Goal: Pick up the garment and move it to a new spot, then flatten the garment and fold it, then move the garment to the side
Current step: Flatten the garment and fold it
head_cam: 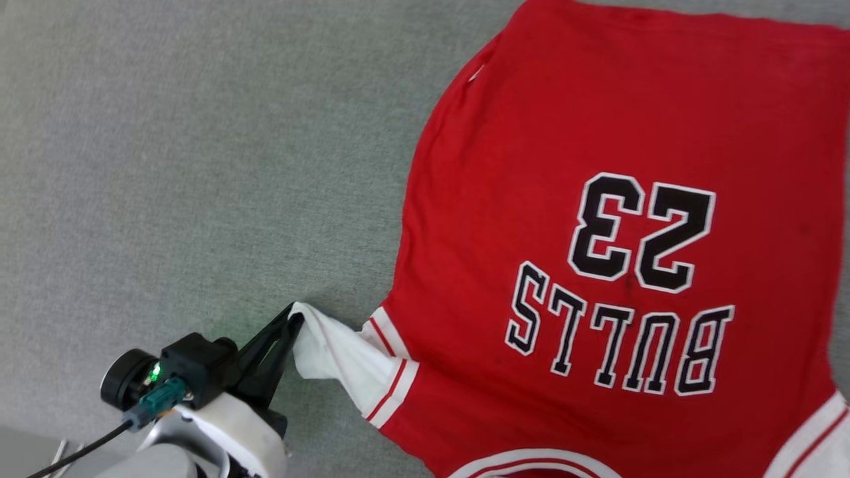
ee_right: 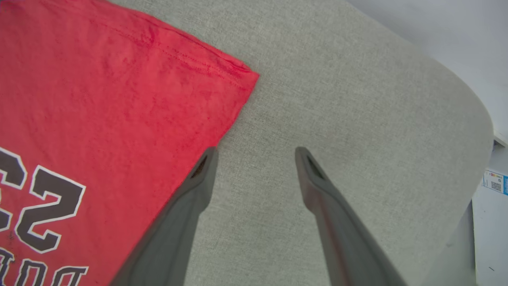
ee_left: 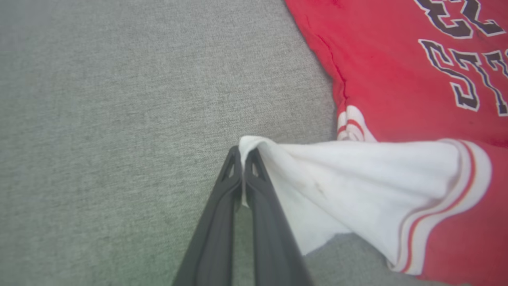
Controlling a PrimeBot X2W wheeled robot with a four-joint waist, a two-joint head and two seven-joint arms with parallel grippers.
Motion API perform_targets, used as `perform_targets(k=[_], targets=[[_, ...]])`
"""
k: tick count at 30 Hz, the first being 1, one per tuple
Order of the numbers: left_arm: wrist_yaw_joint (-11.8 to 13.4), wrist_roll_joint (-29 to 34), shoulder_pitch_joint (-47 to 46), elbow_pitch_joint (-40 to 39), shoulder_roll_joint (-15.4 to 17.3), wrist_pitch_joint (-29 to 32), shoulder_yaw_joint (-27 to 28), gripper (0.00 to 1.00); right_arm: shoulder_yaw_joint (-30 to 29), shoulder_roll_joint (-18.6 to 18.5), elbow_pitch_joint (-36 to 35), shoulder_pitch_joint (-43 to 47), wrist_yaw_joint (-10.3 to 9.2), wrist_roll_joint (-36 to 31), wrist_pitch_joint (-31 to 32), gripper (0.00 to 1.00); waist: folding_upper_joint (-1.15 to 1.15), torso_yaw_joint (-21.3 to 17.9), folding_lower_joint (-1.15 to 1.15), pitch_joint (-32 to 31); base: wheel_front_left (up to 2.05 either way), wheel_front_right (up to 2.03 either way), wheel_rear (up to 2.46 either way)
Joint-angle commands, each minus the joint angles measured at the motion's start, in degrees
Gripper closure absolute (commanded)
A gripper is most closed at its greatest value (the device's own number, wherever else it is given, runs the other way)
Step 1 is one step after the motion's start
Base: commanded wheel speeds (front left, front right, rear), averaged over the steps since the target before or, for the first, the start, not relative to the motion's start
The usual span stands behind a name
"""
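The garment (head_cam: 597, 133) lies spread on the grey fabric surface (head_cam: 199, 166), at the right side of the head view, with the printed side up. Its black lettering (head_cam: 624, 338) and the number above it stand upside down in that view. The red body is mostly flat, with some soft wrinkles along its left edge.

The left gripper (head_cam: 295, 318) is at the lower left of the head view. Its jaws are pressed together on the tip of the white sleeve (head_cam: 339, 355) – they pinch the cloth, and the sleeve is drawn out sideways from the body and rises a little off the surface. In the left wrist view the sleeve (ee_left: 357, 186) runs from the jaws to the red-and-white striped trim.

The right gripper (ee_right: 256, 153) has its jaws spread wide and holds nothing. Its left finger is over the red edge of the garment, near a hem corner (ee_right: 238, 75); the other is over bare grey fabric.
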Motion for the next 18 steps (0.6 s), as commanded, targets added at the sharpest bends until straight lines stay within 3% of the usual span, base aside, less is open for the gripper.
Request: perform_targets(k=[1, 12, 13, 14, 18], targets=[[-0.14, 0.76, -1.30, -0.32, -0.77, -0.25, 0.49, 1.00, -0.80, 0.61, 0.97, -1.06, -0.04, -0.83, 0.64, 0.00, 0.00, 3.30, -0.01, 3.59, 0.00, 0.00, 0.00], [-1.79, 3.46, -1.91, 0.97, -4.06, 0.00, 1.56, 1.00, -4.64, 6.57, 6.50, 7.67, -0.04, -3.87, -0.13, 0.00, 0.00, 5.80, -0.01, 7.18, 0.00, 0.00, 0.00], [-1.73, 3.57, -1.90, 1.08, -4.29, -0.01, 1.61, 1.00, -4.34, 6.54, 6.44, 8.24, -0.03, -3.99, -0.40, 0.62, 0.00, 5.72, -0.01, 7.00, 0.00, 0.00, 0.00], [-1.78, 3.59, -1.77, 1.19, -4.43, -0.01, 1.68, 1.00, -4.36, 6.45, 6.32, 8.48, -0.03, -3.93, -0.64, 1.00, 0.00, 5.57, -0.01, 6.66, 0.00, 0.00, 0.00], [-1.70, 4.01, -0.97, 1.57, -4.39, -0.02, 1.93, 1.00, -4.36, 4.93, 4.76, 6.85, -0.04, -3.85, -2.39, 1.00, 0.00, 4.84, -0.01, 4.91, 0.00, 0.00, 0.00]])
